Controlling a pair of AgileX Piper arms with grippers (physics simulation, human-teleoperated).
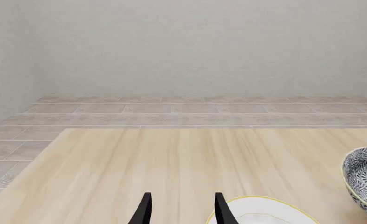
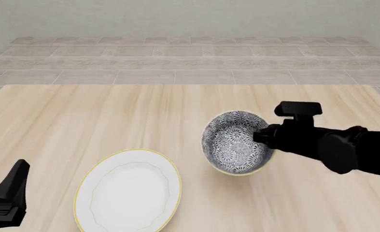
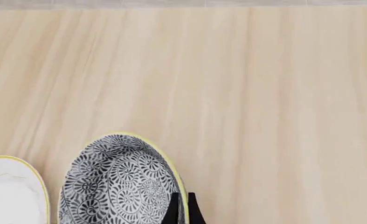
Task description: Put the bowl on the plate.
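Note:
The bowl point(image 2: 233, 141), grey-and-white floral with a yellow rim, is tilted right of the table's centre, its opening turned toward the plate side. My right gripper point(image 3: 182, 211) is shut on the bowl's point(image 3: 118, 184) rim, one finger inside and one outside. The white plate point(image 2: 128, 190) lies flat on the table left of the bowl, apart from it. My left gripper point(image 1: 183, 209) stands open and empty near the table's front left corner, beside the plate point(image 1: 265, 212). The bowl point(image 1: 365, 179) shows at that view's edge.
The light wooden table point(image 2: 112, 121) ends in a far edge with a tiled floor point(image 2: 176, 63) and a grey wall beyond it. The right arm point(image 2: 344, 145) reaches in over the table's right side.

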